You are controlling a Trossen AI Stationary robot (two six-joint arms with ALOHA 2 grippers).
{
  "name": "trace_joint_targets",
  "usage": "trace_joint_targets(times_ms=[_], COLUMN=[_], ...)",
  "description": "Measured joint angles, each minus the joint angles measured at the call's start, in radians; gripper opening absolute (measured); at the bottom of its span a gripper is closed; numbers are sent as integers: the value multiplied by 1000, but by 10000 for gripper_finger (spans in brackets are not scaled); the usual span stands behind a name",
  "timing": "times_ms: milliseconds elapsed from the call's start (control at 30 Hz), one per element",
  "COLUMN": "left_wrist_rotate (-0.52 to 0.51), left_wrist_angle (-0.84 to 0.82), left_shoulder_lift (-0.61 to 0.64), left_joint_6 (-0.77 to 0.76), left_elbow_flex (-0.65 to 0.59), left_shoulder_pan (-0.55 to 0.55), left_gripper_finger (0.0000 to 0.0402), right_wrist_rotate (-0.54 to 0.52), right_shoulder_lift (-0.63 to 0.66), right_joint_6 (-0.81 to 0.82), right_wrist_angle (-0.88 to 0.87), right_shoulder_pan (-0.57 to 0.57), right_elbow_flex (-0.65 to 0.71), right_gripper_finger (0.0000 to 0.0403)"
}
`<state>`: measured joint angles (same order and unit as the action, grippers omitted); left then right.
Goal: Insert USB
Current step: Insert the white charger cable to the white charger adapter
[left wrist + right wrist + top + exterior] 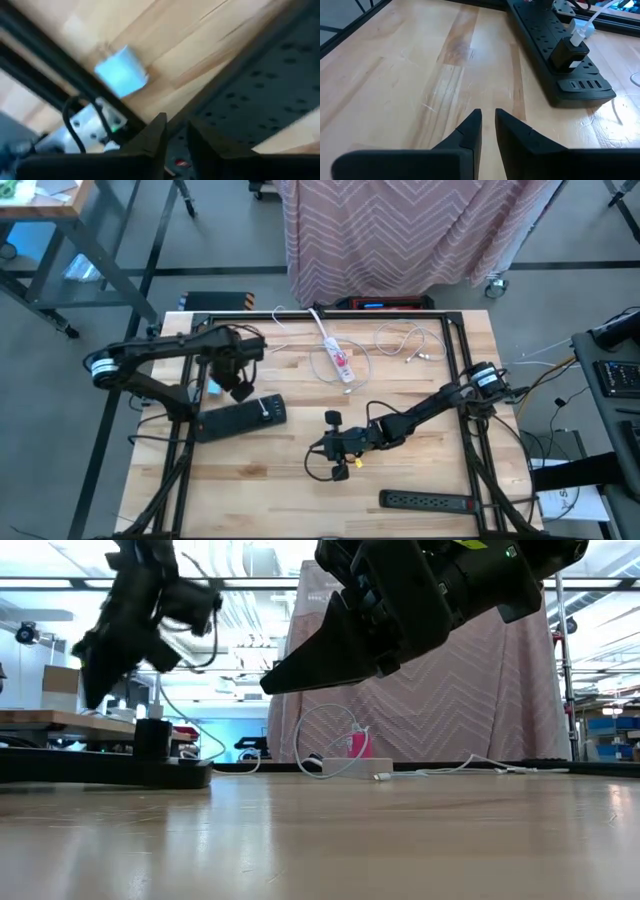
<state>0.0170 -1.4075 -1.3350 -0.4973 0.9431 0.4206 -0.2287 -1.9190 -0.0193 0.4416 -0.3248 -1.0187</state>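
A black power strip (240, 420) lies flat on the table's left half. A black adapter (568, 51) stands plugged into it, and a white USB cable (583, 29) sticks into the adapter's far end. My left gripper (243, 390) hangs just above the strip's far side, pointing down, with a small gap between its fingers (176, 137) and nothing in it. My right gripper (488, 125) hovers low near the table's middle, pointing toward the strip; its fingers are nearly together and hold nothing.
A white power strip (336, 360) with a pink plug and looped white cables (410, 345) lies at the far middle. A second black power strip (430, 502) lies near the front right edge. A pale blue piece (122, 75) sits beside the left frame rail.
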Motion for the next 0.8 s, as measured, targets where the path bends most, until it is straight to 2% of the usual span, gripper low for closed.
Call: trace_joint_targets(times_ms=[233,500,633,800], left_wrist_rotate=[0,-35,-34,-15], left_wrist_angle=[38,109,109,193], left_shoulder_lift=[-70,-115,-134,-138], left_joint_6=[-13,-19,-46,-62], left_elbow_flex=[-107,-95,-106,-134], left_shoulder_pan=[122,221,276,287], left_gripper_finger=[148,250,269,257], right_wrist_rotate=[0,73,79,79], right_shoulder_lift=[0,0,0,0], right_joint_6=[-7,-23,-27,-43], right_wrist_angle=[1,-8,-19,-26], right_shoulder_pan=[0,0,-7,-11], right_elbow_flex=[0,0,0,0], right_gripper_finger=[58,66,64,52])
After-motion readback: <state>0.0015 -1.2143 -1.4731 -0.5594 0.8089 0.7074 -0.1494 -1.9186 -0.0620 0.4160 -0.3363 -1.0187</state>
